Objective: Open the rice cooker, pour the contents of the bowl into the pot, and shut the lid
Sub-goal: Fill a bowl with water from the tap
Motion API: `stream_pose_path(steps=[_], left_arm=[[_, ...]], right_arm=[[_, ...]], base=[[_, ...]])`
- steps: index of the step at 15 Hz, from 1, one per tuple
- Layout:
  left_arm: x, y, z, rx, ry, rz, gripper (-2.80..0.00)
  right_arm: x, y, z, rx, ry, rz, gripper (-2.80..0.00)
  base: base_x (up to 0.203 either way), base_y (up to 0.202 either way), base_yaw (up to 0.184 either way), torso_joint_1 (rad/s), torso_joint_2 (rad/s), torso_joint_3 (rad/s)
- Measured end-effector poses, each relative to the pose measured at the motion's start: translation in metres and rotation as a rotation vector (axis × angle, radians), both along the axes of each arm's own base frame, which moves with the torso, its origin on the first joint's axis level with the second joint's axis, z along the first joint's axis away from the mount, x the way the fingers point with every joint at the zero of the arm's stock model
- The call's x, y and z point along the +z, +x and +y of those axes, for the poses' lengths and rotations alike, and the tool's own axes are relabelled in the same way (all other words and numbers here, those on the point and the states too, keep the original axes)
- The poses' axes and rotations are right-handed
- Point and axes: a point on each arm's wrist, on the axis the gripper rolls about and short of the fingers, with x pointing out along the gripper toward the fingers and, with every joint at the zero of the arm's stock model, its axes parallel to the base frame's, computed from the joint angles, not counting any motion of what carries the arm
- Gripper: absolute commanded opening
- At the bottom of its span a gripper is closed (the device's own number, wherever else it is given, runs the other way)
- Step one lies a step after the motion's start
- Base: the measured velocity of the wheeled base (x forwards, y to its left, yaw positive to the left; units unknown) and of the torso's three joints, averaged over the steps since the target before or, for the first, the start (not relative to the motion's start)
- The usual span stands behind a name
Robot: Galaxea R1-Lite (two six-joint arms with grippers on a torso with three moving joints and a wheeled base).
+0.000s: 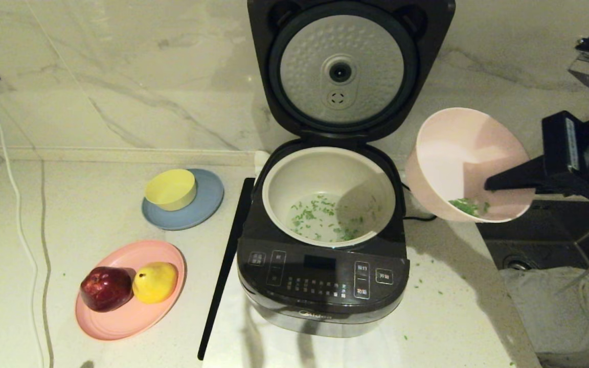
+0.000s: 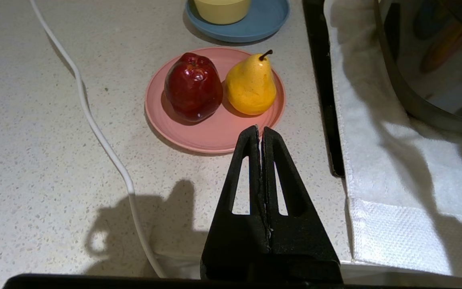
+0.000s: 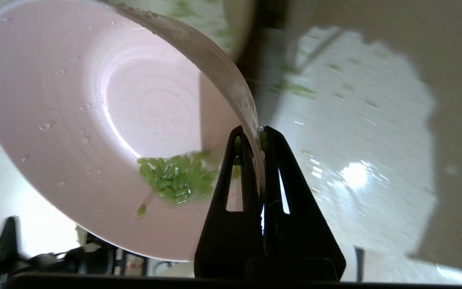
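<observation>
Right tool (image 3: 260, 134) clamped on tilted bowl (image 1: 466, 158) rim, right of pot (image 1: 325, 174); left tool (image 2: 260, 132) closed, empty.

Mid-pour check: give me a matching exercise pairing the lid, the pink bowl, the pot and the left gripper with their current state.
Things:
1. lid
2. bowl
3. pot
4. left gripper

States:
A. tilted, clamped by the rim in the right gripper, a clump of green bits inside
B. shut, hovering over the counter near the fruit plate
C. swung up, silver disc facing out
D. seated in the cooker, scattered green bits on its floor

Pairs: 1-C, 2-A, 3-D, 4-B
</observation>
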Motion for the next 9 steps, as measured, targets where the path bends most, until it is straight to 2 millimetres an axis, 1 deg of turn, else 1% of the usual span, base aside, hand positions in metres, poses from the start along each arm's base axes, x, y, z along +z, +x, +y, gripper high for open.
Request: stream_pose_path(steps=[3,9], left_arm=[[0.000,0.000,0.000,0.000,0.000,0.000,-2.80],[0.000,0.000,0.000,0.001,0.000,0.000,-2.80]], right_arm=[[-0.011,-0.008,-0.035,-0.116,-0.028,0.016,-2.80],[-0.031,-0.011,-0.113,-0.343,0.026,0.054,-2.80]], base=[[0.000,0.000,0.000,0.000,0.00,0.000],[0.000,0.000,0.000,0.000,0.00,0.000]])
